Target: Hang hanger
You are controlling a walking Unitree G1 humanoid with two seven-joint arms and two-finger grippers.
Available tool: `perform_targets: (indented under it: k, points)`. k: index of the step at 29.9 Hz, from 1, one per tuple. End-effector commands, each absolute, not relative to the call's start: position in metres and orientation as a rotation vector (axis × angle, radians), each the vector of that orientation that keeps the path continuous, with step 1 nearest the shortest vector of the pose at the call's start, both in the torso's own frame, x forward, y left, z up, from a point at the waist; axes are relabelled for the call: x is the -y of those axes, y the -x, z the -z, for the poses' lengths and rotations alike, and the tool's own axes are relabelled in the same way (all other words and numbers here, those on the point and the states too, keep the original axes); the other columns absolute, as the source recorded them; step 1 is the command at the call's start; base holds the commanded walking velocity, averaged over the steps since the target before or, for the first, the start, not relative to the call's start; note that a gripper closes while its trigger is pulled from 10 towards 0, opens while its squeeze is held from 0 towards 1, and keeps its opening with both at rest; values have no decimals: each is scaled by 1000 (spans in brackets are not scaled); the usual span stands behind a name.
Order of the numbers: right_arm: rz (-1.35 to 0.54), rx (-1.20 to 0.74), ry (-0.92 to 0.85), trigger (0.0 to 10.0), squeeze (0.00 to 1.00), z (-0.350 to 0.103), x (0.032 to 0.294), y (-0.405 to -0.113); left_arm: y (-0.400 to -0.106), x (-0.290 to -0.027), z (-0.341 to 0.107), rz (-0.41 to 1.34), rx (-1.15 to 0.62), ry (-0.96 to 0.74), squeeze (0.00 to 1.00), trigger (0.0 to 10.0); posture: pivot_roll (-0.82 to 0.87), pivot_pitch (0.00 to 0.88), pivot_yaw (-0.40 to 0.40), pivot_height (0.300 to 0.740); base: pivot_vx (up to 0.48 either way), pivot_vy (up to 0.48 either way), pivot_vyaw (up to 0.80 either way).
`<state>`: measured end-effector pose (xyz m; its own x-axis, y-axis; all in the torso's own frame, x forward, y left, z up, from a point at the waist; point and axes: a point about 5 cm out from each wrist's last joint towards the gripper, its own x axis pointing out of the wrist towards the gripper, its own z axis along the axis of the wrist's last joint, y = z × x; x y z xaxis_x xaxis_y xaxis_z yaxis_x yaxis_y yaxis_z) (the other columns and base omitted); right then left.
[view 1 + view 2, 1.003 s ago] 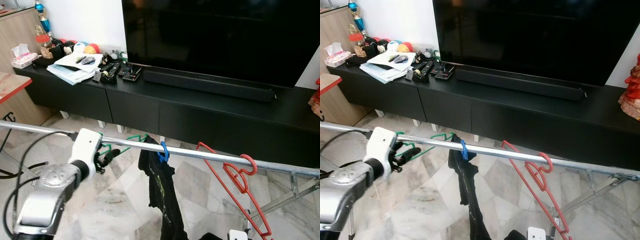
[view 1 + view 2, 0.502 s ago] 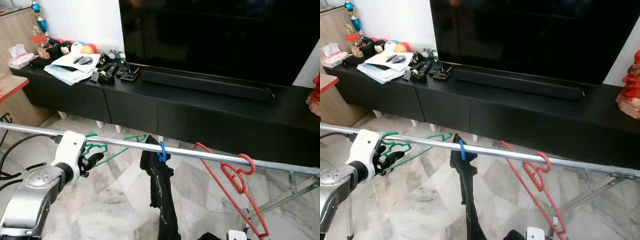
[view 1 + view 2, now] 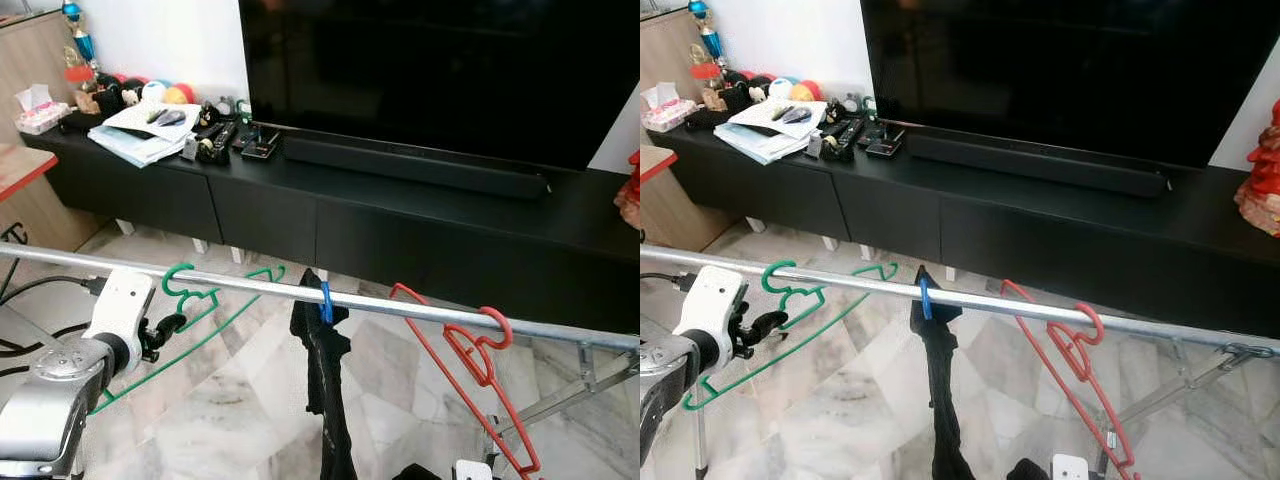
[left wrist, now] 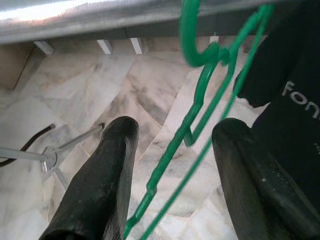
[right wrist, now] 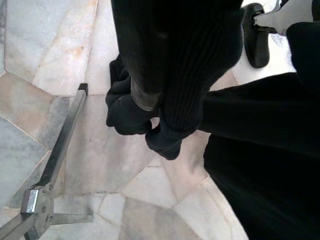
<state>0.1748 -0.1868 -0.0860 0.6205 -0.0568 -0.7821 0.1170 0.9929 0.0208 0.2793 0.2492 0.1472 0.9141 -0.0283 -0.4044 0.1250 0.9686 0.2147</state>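
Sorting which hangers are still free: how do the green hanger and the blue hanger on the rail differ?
The green hanger hangs bare near the left gripper, whose fingers are open; the blue hanger carries a black garment. The green one's whole frame shows, the blue one's hook alone. Both hook over the metal rail.
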Motion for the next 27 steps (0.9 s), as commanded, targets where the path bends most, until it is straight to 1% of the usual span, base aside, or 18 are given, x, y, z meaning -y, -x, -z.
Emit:
perform_targets:
  k: [1, 3, 17, 27]
  points:
    - [91, -913, -70, 10000, 0, 88, 185, -172, -282, -250, -143, 65, -411, -242, 0, 10000, 86, 80, 0, 740, 0, 0, 0]
    - [94, -911, -70, 10000, 0, 88, 185, -172, -288, -246, -135, 76, -404, -225, 0, 10000, 81, 80, 1, 740, 0, 0, 0]
    - [94, -912, -69, 10000, 0, 88, 186, -171, -298, -237, -122, 70, -361, -139, 0, 10000, 75, 66, 1, 740, 0, 0, 0]
    - [96, -910, -66, 10000, 0, 88, 187, -171, -300, -229, -115, 87, -342, -100, 0, 10000, 65, 52, 2, 740, 0, 0, 0]
